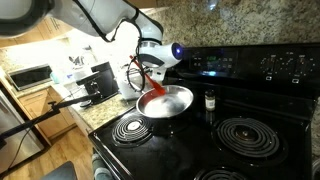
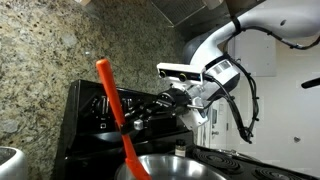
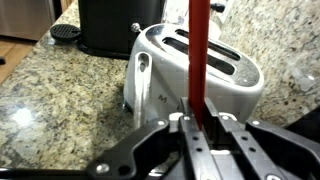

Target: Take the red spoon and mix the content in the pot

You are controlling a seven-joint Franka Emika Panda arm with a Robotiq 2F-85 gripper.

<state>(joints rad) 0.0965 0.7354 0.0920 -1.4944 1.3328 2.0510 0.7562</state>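
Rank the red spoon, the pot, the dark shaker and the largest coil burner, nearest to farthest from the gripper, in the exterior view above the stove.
From the gripper:
1. red spoon: held in it, slanting down.
2. pot: just below, under the spoon's end.
3. dark shaker: beside the pot.
4. largest coil burner: past the shaker, farther forward.

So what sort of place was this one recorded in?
A home kitchen, most likely: a black coil-burner stove with a silver pot on it, a speckled granite counter, and a white toaster standing on that counter.
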